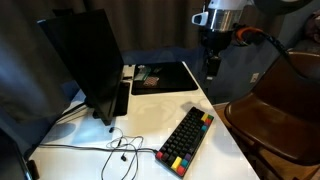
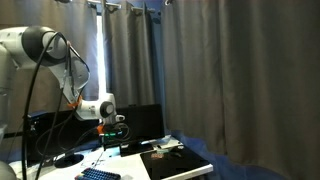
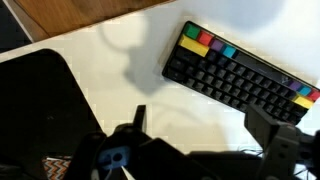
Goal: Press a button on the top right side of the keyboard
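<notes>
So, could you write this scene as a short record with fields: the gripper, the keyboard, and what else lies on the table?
gripper: open, empty, in the air above the table
keyboard: flat on the white table, apart from the gripper
coloured keys: at both short ends of the keyboard
press: not yet done
other things: black mat, monitor, thin cable

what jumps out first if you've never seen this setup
The black keyboard, with red, yellow and green keys at its edges, lies slanted near the front of the white table. The gripper hangs in the air beyond it, touching nothing. A dark monitor stands at the table's other end.
</notes>
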Controlling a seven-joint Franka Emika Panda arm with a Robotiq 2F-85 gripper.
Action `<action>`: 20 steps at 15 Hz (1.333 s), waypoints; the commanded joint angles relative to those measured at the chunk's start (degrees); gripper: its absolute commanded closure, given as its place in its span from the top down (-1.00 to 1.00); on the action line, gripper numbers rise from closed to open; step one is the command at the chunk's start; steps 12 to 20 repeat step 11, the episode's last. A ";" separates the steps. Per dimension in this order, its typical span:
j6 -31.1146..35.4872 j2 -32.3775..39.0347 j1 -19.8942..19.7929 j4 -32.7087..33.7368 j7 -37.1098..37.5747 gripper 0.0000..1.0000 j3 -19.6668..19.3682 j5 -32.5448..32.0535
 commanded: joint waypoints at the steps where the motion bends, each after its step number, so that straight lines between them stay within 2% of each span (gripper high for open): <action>1: 0.50 -8.87 -2.23 -6.67 -3.54 1.00 0.62 1.85; 5: 1.60 -16.44 -2.51 -12.19 -8.28 1.00 -0.85 5.63; 6: 0.11 -11.22 -2.62 -7.67 -5.05 1.00 -0.16 2.84; 10: 0.28 -15.36 -2.40 -10.78 -6.59 1.00 -0.83 4.05; 20: 0.31 -15.44 -2.39 -10.94 -6.59 1.00 -0.84 4.05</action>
